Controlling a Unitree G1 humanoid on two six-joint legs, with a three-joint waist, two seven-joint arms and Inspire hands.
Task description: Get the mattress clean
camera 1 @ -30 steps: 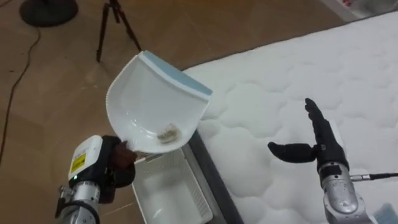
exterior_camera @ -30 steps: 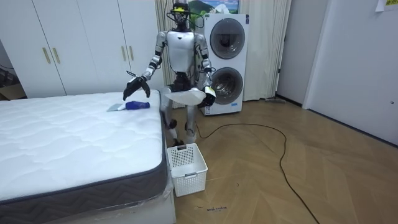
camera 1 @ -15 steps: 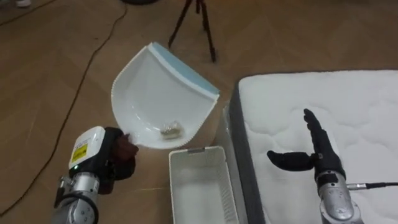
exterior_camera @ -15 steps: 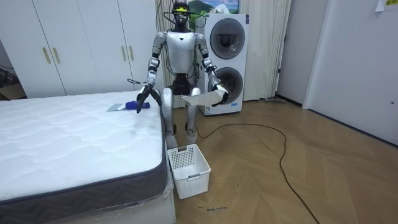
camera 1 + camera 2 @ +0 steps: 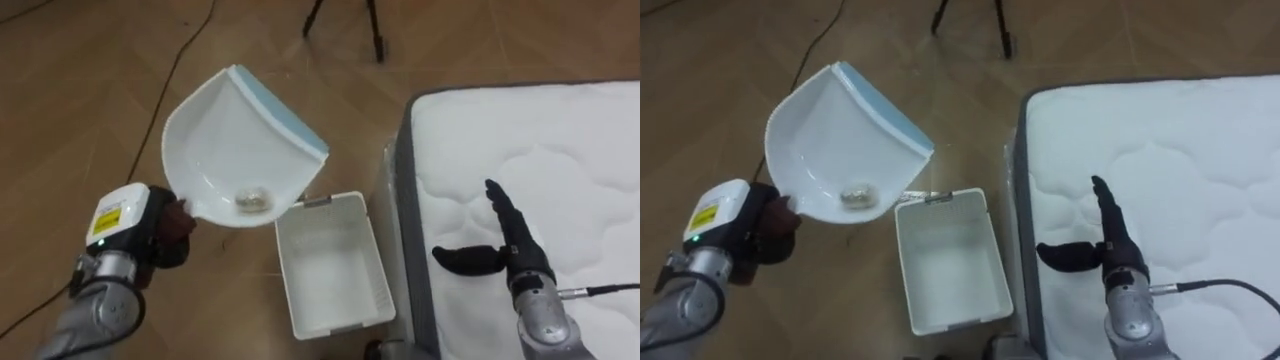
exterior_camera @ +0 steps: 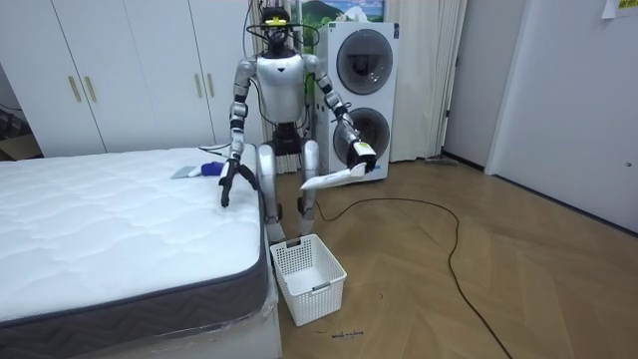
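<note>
My left hand (image 5: 165,225) is shut on the handle of a white dustpan (image 5: 235,140) with a blue lip. A small crumpled scrap (image 5: 250,198) lies in the pan's low end. The pan hangs tilted over the floor, just left of a white plastic basket (image 5: 384,275) that stands beside the bed. My right hand (image 5: 505,250) is open, with straight fingers above the edge of the white quilted mattress (image 5: 560,160). In the room view I stand at the bed's corner, with the dustpan (image 6: 329,179) above the basket (image 6: 311,274).
A blue hand brush (image 6: 209,169) lies on the mattress beside me. Tripod legs (image 5: 372,30) and a dark cable (image 5: 175,70) are on the wooden floor ahead. Stacked washing machines (image 6: 359,100) and white wardrobes (image 6: 120,70) line the far wall.
I have turned from the bed towards the basket. My left arm swung the dustpan out beside the basket, and my right arm dropped to the mattress edge. The basket now sits slightly turned.
</note>
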